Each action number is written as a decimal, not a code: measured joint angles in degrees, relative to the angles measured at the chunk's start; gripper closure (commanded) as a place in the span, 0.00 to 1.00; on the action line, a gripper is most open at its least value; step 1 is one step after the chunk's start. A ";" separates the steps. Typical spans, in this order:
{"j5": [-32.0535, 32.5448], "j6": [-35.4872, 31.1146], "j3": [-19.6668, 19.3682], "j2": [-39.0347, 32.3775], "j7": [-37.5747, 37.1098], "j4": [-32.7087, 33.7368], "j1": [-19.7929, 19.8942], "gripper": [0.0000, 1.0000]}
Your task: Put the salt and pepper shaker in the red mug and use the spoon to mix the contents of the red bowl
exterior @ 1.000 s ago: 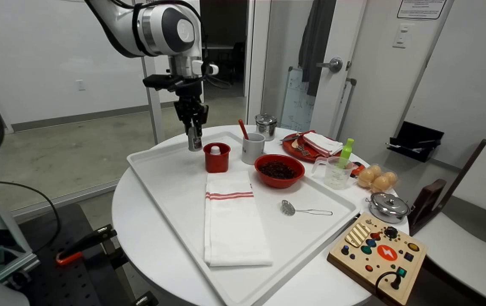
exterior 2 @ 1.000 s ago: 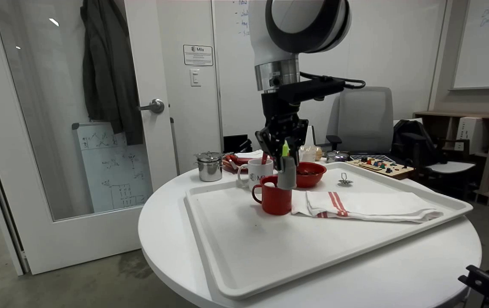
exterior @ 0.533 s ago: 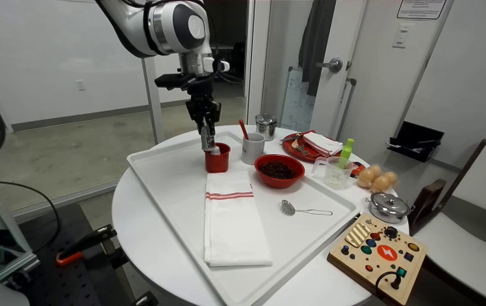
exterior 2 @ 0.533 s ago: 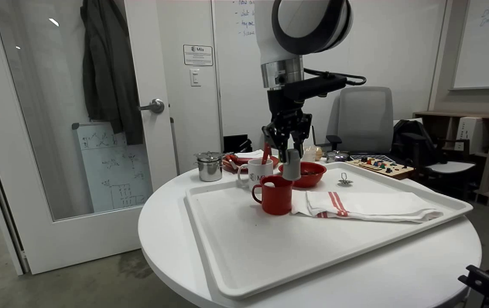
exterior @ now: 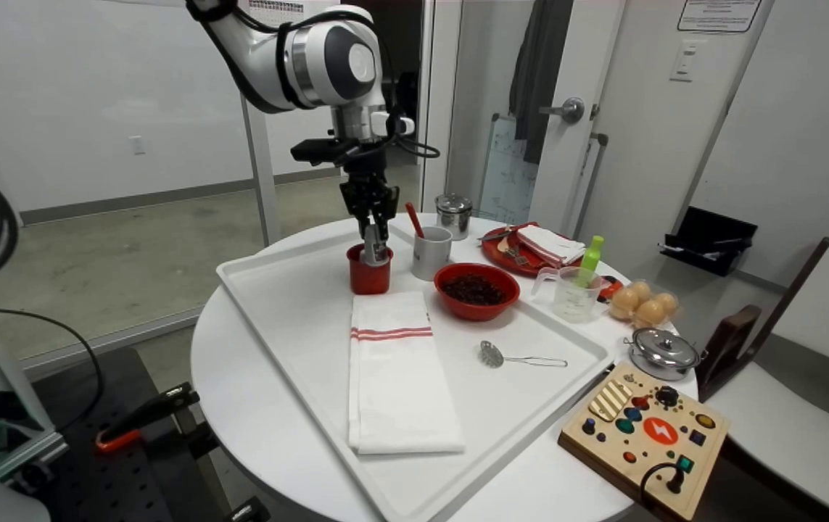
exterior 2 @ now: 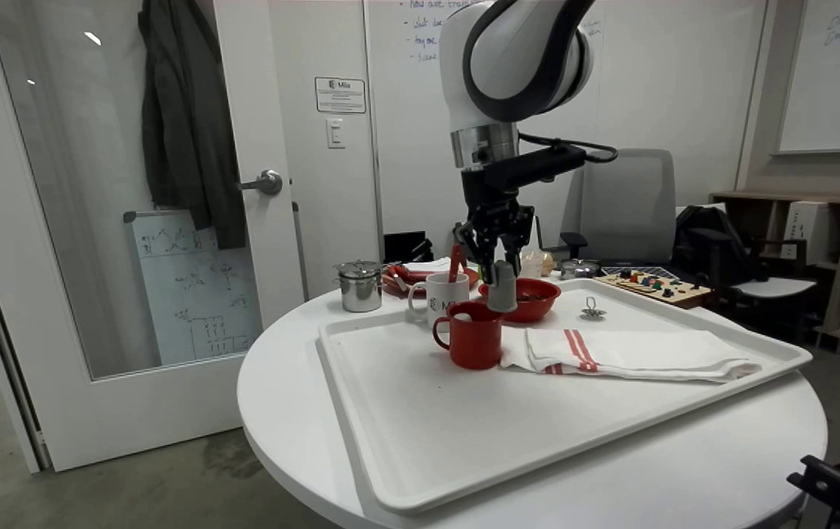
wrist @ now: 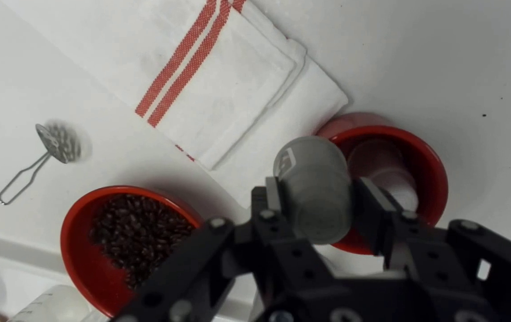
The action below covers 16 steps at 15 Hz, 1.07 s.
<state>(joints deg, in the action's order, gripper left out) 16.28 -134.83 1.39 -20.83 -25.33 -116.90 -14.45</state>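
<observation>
The jaws hold the grey shaker (wrist: 315,188) snug between them, pressing it from two sides. It hangs nearly straight up and down, and its lower end pokes out below them, right by the top of the red mug (exterior: 370,281). In the wrist view it hides a bit of the mug's rim, and I can't tell if the two touch. The pale shaker (wrist: 385,170) is inside the mug, and in that view one jaw covers part of it. The mug stands on the big white tray (exterior: 276,312), near the red bowl (exterior: 473,313) with small dark bits (wrist: 143,237) in it. The silver spoon (exterior: 494,355) lies on the tray, well apart from the jaws.
</observation>
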 measured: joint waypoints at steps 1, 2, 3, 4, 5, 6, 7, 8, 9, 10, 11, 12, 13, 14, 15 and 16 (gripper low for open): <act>0.00 0.06 0.00 -0.86 0.00 0.94 -0.01 0.82; 0.00 0.13 0.00 -1.64 0.00 1.95 -0.04 0.82; 0.00 0.30 0.00 -2.35 0.00 2.99 -0.09 0.82; 0.00 0.58 0.00 -2.98 0.00 4.00 -0.16 0.82; 0.00 0.95 0.00 -3.62 0.00 4.98 -0.25 0.82; 0.00 1.29 0.00 -4.18 0.00 5.79 -0.35 0.82; 0.00 1.64 0.00 -4.71 0.00 6.54 -0.48 0.82; -0.02 2.06 0.00 -5.12 0.00 7.13 -0.62 0.82; -0.04 2.60 0.00 -5.53 0.00 7.66 -0.78 0.82; -0.10 3.12 0.04 -5.98 0.00 8.07 -0.90 0.82; -0.17 3.50 0.09 -6.48 0.00 8.32 -1.02 0.82; -0.24 3.67 0.14 -6.96 0.00 8.41 -1.14 0.82; -0.30 3.74 0.21 -7.37 0.00 8.43 -1.29 0.82; -0.35 3.78 0.32 -7.71 0.00 8.47 -1.42 0.74; -0.35 3.93 0.39 -7.80 0.00 8.58 -1.60 0.32; -0.40 4.28 0.45 -7.79 0.00 8.74 -1.77 0.31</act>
<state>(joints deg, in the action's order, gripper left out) 15.88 -130.55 1.84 -28.63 -25.33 -108.16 -16.22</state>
